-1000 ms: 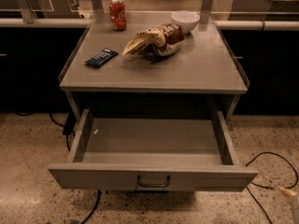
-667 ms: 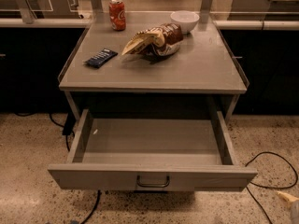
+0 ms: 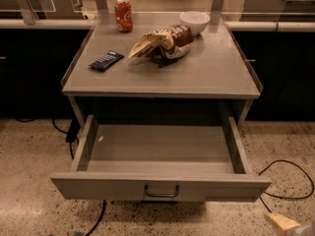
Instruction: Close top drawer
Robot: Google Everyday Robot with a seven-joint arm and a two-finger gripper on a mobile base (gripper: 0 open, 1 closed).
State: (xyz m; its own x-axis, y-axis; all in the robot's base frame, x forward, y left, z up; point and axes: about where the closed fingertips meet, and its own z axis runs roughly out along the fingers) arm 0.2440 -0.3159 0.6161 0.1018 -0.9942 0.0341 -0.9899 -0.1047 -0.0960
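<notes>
The top drawer [image 3: 157,149] is a wide shallow grey metal drawer under the table top. It is pulled far out and its inside is empty. Its flat front panel [image 3: 98,186] faces me, with a small dark wire handle [image 3: 161,191] at the centre. My gripper [image 3: 284,224] shows only as a pale tip at the bottom right corner, low and to the right of the drawer's front right corner, apart from it. The other drawers are out of view.
On the grey table top [image 3: 216,73] stand a red soda can [image 3: 124,15], a white bowl [image 3: 194,21], a brown chip bag [image 3: 161,43] and a dark blue packet [image 3: 106,60]. Black cables [image 3: 290,181] lie on the speckled floor. Dark cabinets stand behind on both sides.
The pale gripper tip has come further into view at the bottom right. The drawer has not moved.
</notes>
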